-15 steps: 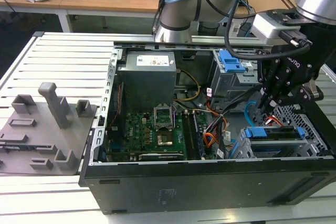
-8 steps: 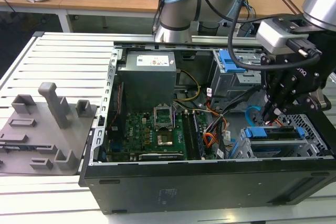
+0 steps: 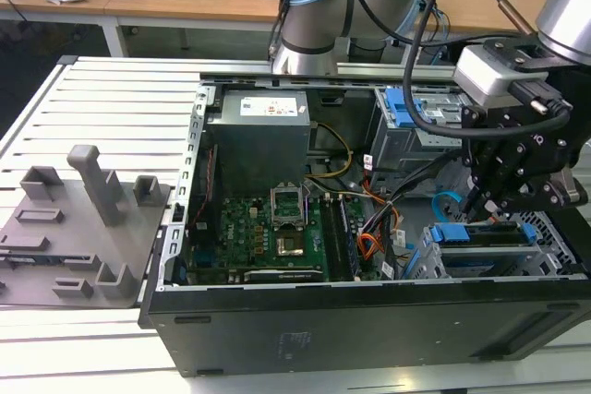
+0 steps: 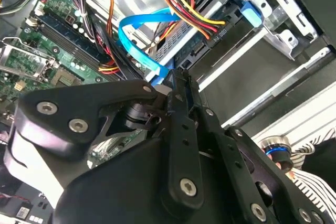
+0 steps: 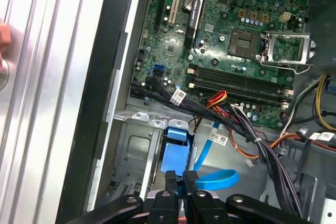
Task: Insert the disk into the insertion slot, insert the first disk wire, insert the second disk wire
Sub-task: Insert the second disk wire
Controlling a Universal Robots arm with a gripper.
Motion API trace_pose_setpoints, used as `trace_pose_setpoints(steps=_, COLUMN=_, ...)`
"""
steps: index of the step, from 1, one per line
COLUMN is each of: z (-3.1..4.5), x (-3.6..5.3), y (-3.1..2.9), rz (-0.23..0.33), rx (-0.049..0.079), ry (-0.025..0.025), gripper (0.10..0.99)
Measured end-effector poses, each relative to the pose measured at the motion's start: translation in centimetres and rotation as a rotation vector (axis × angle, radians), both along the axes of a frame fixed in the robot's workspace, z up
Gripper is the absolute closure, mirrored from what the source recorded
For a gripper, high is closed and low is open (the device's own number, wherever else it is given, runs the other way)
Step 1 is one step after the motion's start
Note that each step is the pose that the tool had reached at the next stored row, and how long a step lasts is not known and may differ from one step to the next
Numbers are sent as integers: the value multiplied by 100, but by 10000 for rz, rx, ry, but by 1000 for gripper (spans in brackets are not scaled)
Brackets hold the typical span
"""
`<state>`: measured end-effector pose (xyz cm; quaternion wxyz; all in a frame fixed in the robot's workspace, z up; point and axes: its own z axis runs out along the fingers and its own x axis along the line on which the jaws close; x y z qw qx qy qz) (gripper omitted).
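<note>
- The disk (image 3: pixel 485 233) sits in the slot (image 3: pixel 434 256) at the case's corner on the exterior view's right, blue carrier up.
- The gripper (image 5: pixel 181 179) hangs low at the disk's cable end, fingers nearly together around the blue cable's (image 5: pixel 218 179) plug; I judge it pinched, though the contact is partly hidden.
- Risk: a slightly tilted plug could jam against the disk's socket and bend.
- Risk: the looped cable could snag the nearby wire bundle (image 5: pixel 252 129), dragging the plug off line.
- Risk: a thin pinch could let the plug slip.
</note>
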<state>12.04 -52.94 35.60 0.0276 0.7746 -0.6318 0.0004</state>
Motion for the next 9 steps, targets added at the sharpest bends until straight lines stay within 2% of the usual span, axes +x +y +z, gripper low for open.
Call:
trace_pose_setpoints(steps=6, z=-73, x=5, y=-3, rz=0, rx=-1, ry=1, gripper=922)
trace_pose_setpoints(steps=9, z=-76, x=5, y=-3, rz=-2, rx=-5, ry=0, gripper=922)
